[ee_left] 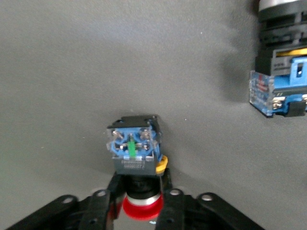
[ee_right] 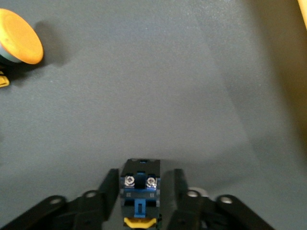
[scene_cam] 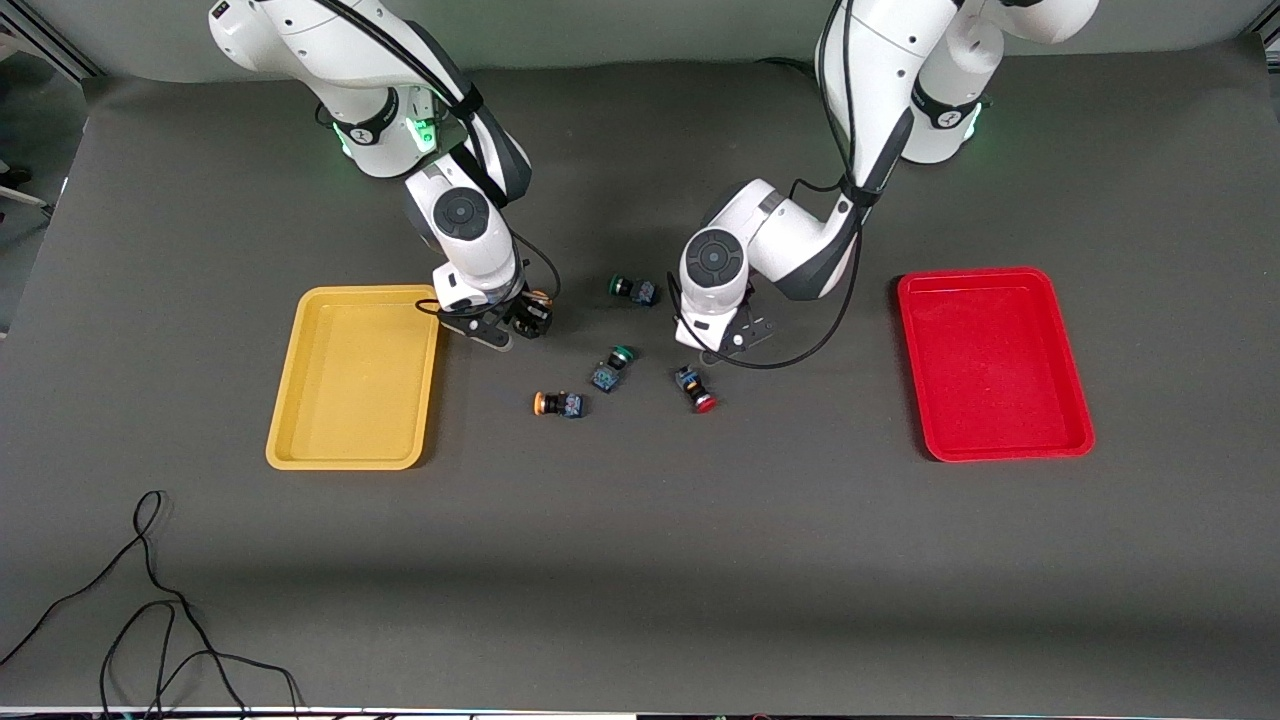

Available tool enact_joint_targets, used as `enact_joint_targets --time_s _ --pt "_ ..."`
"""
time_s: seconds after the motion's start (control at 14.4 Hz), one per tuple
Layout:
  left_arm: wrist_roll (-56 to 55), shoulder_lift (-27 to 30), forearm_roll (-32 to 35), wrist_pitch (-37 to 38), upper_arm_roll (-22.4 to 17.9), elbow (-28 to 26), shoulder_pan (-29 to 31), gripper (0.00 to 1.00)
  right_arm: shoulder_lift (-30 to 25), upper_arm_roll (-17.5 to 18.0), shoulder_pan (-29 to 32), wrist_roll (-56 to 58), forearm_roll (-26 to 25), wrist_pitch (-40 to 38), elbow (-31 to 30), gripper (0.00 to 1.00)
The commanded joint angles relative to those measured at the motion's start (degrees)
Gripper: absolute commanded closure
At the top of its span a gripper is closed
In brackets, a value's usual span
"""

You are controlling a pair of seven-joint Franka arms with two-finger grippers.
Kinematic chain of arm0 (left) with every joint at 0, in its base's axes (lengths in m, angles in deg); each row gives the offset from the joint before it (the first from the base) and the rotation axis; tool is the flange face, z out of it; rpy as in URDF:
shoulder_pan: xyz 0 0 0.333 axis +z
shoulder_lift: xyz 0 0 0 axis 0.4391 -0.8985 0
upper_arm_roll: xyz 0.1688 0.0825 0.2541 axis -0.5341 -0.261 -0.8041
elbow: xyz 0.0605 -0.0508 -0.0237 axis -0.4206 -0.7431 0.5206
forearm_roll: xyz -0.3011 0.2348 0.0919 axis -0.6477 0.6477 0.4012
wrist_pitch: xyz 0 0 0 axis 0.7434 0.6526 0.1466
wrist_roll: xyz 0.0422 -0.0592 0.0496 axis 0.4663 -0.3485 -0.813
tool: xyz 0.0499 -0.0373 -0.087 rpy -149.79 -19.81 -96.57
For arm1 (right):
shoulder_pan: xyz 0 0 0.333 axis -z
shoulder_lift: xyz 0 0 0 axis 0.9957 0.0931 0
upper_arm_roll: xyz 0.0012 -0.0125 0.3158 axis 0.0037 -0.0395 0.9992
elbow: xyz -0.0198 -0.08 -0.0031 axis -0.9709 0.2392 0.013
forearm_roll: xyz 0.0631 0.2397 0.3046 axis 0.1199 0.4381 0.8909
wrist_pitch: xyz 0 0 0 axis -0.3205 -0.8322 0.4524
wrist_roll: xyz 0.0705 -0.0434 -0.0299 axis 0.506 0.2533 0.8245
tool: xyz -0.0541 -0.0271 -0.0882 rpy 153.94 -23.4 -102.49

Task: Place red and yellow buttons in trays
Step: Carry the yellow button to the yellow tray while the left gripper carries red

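**Q:** How far along are you?

**A:** Not far, I judge. The yellow tray (scene_cam: 355,377) and the red tray (scene_cam: 993,364) both look bare, with all the buttons on the dark table (scene_cam: 640,560) between them. My right gripper (ee_right: 140,201) is just beside the yellow tray's rim, on the side toward the red tray. Its fingers are closing on a blue-and-black switch (ee_right: 139,194), which I take for a yellow button (scene_cam: 538,301). My left gripper (ee_left: 139,203) is nearer the red tray, with its fingers pinched around a red button (ee_left: 135,158) close to the table.

**Q:** What remains?

**A:** Both of these buttons must reach their trays. Then come a loose yellow button (scene_cam: 558,404) and a loose red button (scene_cam: 694,388), both near the middle. Two green-capped switches (scene_cam: 613,366) lie there too; I leave those.

**Q:** Do the views differ?

**A:** Yes. The front view hides both sets of fingertips under the wrists. The left wrist view shows the red cap (ee_left: 140,207) between the fingers. The right wrist view shows the switch's body, but only a sliver of yellow.
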Motion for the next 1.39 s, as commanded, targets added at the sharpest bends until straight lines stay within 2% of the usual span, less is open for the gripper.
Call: enact_joint_targets --time_s 0.0,0.14,0.28,0.42,0.56,0.7,0.84,1.04,1.18,1.32 --pt "0.2 4.0 0.0 7.9 -0.8 1.4 0.4 1.00 -0.6 -0.4 -0.3 0.8 -0.5 -1.0 0.9 0.84" --pt "6.4 8.8 0.4 17.0 -0.8 2.0 4.3 1.00 -1.7 -0.5 -0.1 0.8 -0.5 -6.4 3.4 0.84" --pt "15.0 14.0 2.0 26.2 -0.9 1.5 9.5 1.00 -4.9 -1.0 0.2 2.5 -0.5 -18.1 8.5 0.84" --pt "23.3 18.0 7.6 33.2 -0.8 0.8 15.5 1.00 -7.9 -4.2 0.3 9.3 0.2 -29.8 14.1 0.84" --pt "34.3 20.6 10.6 36.1 -0.9 -0.5 22.9 1.00 -10.5 -9.0 0.3 19.6 0.3 -35.8 17.3 0.84" --pt "42.8 22.0 13.6 34.6 -0.8 -4.0 29.3 1.00 -13.0 -14.7 0.3 31.8 0.3 -38.0 18.2 0.84" --pt "45.6 23.2 15.0 28.5 -0.9 -9.9 33.4 1.00 -13.8 -22.1 0.3 45.0 0.3 -37.5 18.3 0.84" --pt "45.6 24.1 14.9 18.4 -0.9 -19.6 34.3 1.00 -12.7 -32.6 0.4 60.9 0.2 -34.0 18.5 0.84" --pt "45.6 24.0 14.9 12.6 -0.9 -24.0 35.3 1.00 -10.9 -36.6 0.4 64.1 0.2 -31.7 18.3 0.84" --pt "45.7 23.2 15.0 5.8 -0.9 -27.5 36.5 1.00 -7.3 -37.3 1.6 65.9 0.7 -26.0 16.5 0.84"
